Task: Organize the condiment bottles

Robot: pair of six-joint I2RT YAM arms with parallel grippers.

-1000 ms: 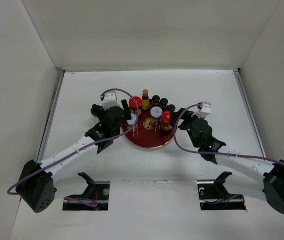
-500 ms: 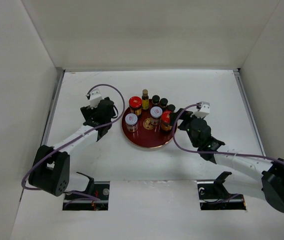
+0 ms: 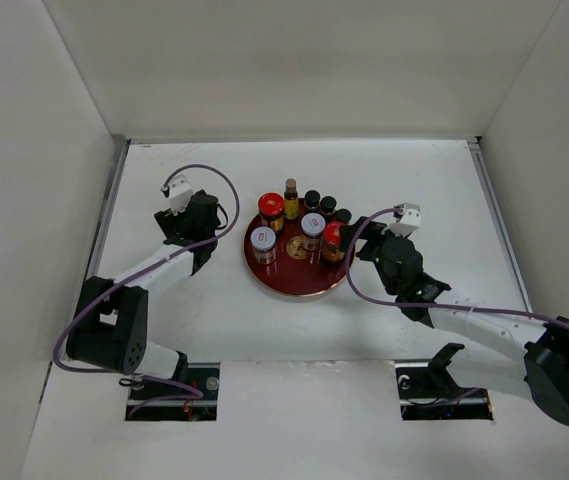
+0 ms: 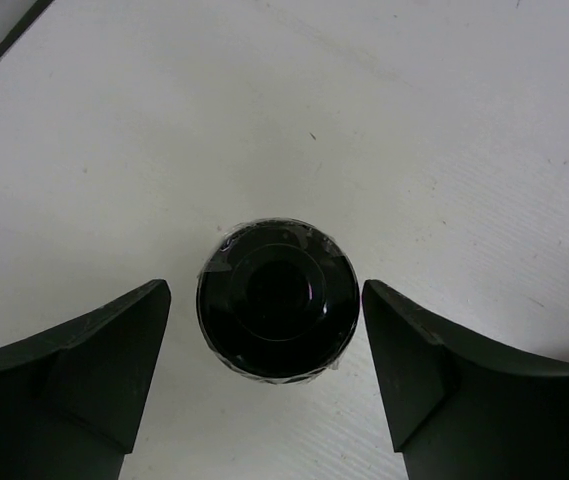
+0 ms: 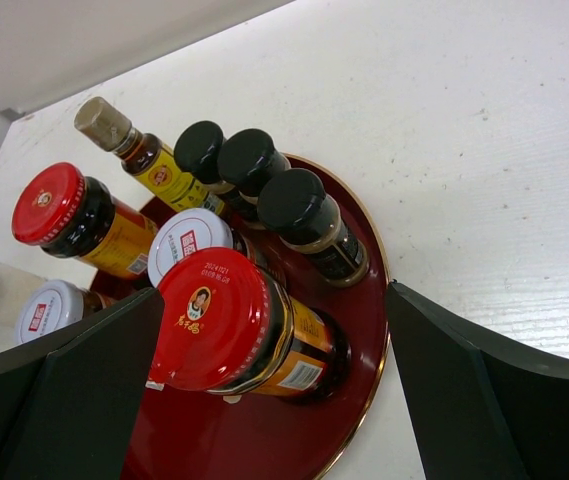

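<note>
A round red tray [image 3: 295, 282] holds several condiment bottles: two red-capped jars [image 3: 271, 206] [image 3: 333, 233], two white-lidded jars [image 3: 262, 241] [image 3: 311, 225], a slim yellow bottle [image 3: 290, 195] and three black-capped bottles [image 3: 327, 206]. My left gripper [image 3: 202, 214] is open above the table left of the tray. In the left wrist view its jaws [image 4: 264, 295] stand either side of a black-capped bottle [image 4: 277, 297], with a clear gap only on the left side. My right gripper [image 3: 365, 246] is open at the tray's right edge, facing the nearer red-capped jar [image 5: 209, 320].
White walls enclose the table on the left, back and right. The right wrist view shows the tray rim [image 5: 369, 330] close to my right finger [image 5: 484, 400]. Two cut-outs lie by the arm bases at the near edge.
My left gripper has left the white-lidded jar standing on the tray and moved left, away from the tray, to over the black-capped bottle. The right arm has barely moved.
</note>
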